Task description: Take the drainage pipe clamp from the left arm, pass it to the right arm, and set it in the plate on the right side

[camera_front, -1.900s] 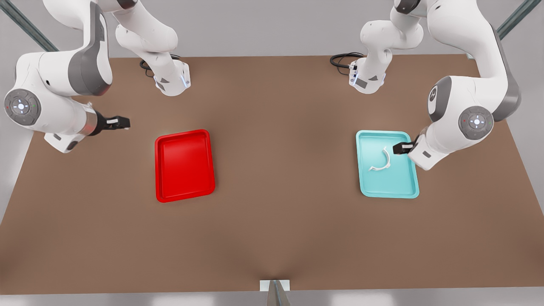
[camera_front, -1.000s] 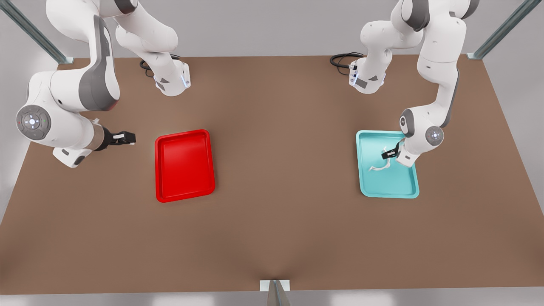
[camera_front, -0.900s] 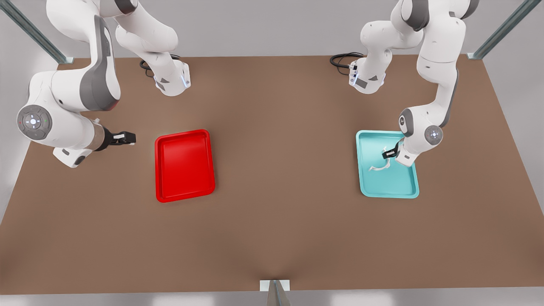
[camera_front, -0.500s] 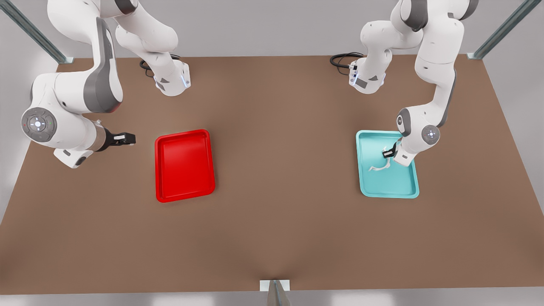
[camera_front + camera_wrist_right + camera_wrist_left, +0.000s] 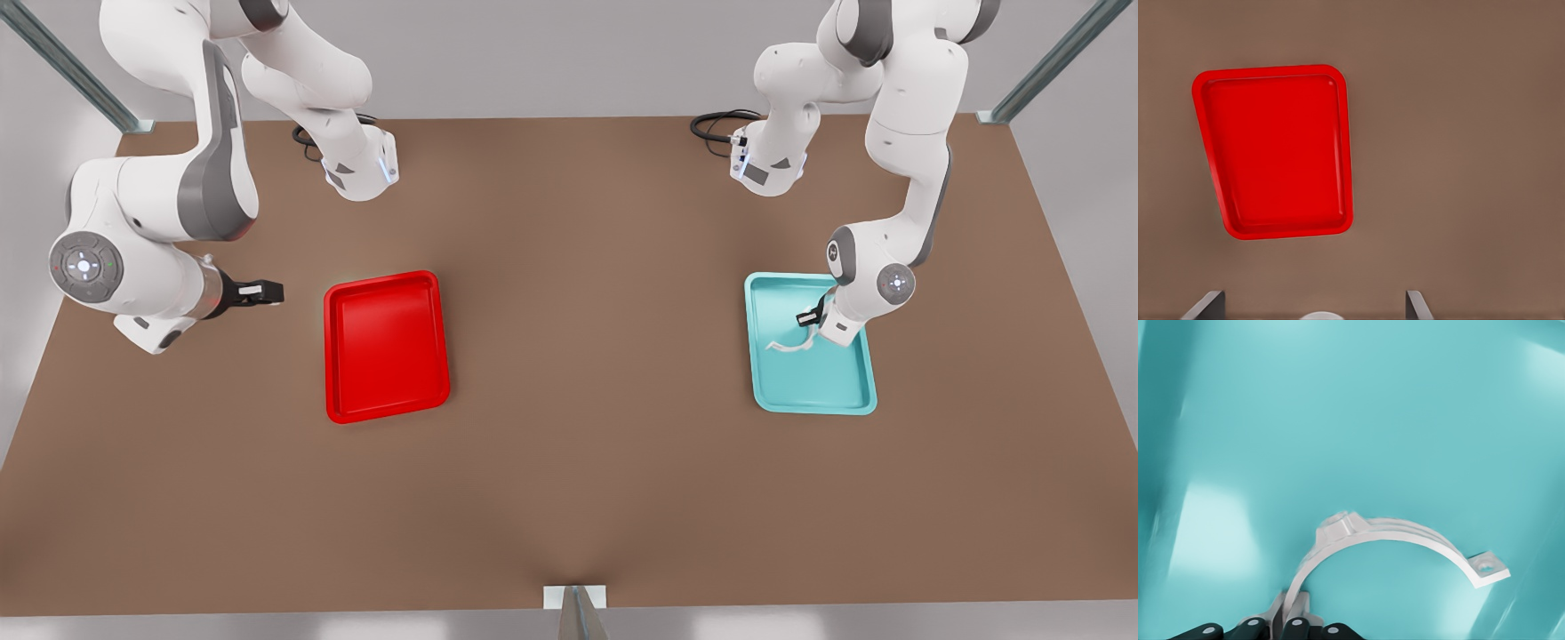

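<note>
Far on the front view's left: right hand [image 5: 267, 290] hovering over bare brown bench [image 5: 587, 444], fingers [image 5: 1205, 305] spread wide apart, nothing between them. Waiting, well apart from the clamp. Just beside it toward the middle: red plate [image 5: 386, 346], flat on the bench, seen whole from the right wrist view [image 5: 1275, 150].

On the front view's right: teal tray [image 5: 813, 391] with the left hand [image 5: 809, 317] lowered inside it near the far rim. Fingertips [image 5: 1298, 629] pressed together on one end tab of the drainage pipe clamp [image 5: 1386, 543], pinching it. From the pinched tab, the white half-ring arching away from the hand, across the teal floor, to a free tab with a hole at the other end. In the front view, clamp [image 5: 787, 345] stretching from the hand toward the tray's middle.

Hard to tell whether the clamp rests on the tray floor or hangs just above it. Pinched tab mostly covered by the fingers; fingers themselves cut off at the left wrist view's edge. Right hand's fingers likewise cut off, just their tips in sight.
</note>
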Tool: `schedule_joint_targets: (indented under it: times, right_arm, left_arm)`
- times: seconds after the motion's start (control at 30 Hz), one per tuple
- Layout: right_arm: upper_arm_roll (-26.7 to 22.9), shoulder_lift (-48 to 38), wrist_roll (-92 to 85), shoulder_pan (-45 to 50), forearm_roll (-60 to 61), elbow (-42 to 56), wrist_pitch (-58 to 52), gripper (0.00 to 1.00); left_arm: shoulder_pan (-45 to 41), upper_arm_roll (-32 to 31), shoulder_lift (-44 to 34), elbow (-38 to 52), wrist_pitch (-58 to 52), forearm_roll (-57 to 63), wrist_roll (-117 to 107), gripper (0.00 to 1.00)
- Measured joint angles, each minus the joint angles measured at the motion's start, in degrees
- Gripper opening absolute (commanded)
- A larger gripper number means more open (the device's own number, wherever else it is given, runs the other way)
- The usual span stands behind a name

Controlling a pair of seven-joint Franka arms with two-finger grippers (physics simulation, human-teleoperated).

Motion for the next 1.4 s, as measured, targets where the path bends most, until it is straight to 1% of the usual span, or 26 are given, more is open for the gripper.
schedule_joint_targets:
  times: [0.17,0.3,0.4,0.47,0.57,0.67,0.8,0.83,0.87,0.97,1.03,1.4]
  right_arm:
    - [0.1,0.0,0.2,0.0,0.0,0.1,0.0,1.0]
    - [0.3,0.1,0.4,0.4,-0.1,0.8,0.4,1.0]
    - [0.4,0.2,0.3,4.5,-2.1,2.4,0.8,1.0]
    - [0.4,2.1,-0.3,8.4,-3.7,5.8,1.1,1.0]
    - [0.5,6.5,-4.0,12.4,-4.8,9.1,2.2,1.0]
    - [0.9,11.3,-10.2,14.0,-3.1,10.5,4.7,1.0]
    - [2.4,17.3,-18.3,16.4,2.1,11.2,11.0,1.0]
    - [2.7,19.4,-20.3,16.6,4.5,11.2,12.7,1.0]
    - [3.4,21.3,-22.3,16.6,6.7,11.1,14.5,1.0]
    - [6.0,25.6,-28.1,16.7,11.0,10.7,20.6,1.0]
    - [6.7,26.8,-32.0,17.1,13.2,10.5,24.5,1.0]
    - [7.6,31.4,-46.4,22.3,16.0,10.1,41.9,1.0]
  left_arm:
    - [0.0,0.0,-1.0,0.3,-0.2,0.2,-0.3,0.21]
    - [0.7,0.0,-4.2,0.8,-0.5,0.3,-0.5,0.21]
    - [0.2,-0.5,-7.9,5.2,-1.8,0.3,-0.5,0.21]
    - [-0.9,-2.5,-7.5,13.7,-4.8,0.5,-0.5,0.21]
    - [-2.9,-7.4,-3.0,24.4,-9.0,0.8,-0.7,0.21]
    - [-4.2,-12.0,5.8,37.8,-12.7,0.8,-1.1,0.21]
    - [-12.9,-13.1,19.7,58.8,-17.2,1.2,-4.1,0.21]
    - [-15.0,-13.1,22.5,64.3,-18.9,1.2,-5.2,0.21]
    - [-16.9,-13.2,23.9,67.3,-20.2,1.5,-6.5,0.21]
    - [-21.2,-13.2,26.4,71.0,-23.1,2.1,-10.3,0.21]
    - [-23.6,-13.2,27.5,72.6,-24.3,2.3,-12.7,0.21]
    - [-29.1,-13.1,29.9,75.9,-26.2,2.5,-23.5,0.21]
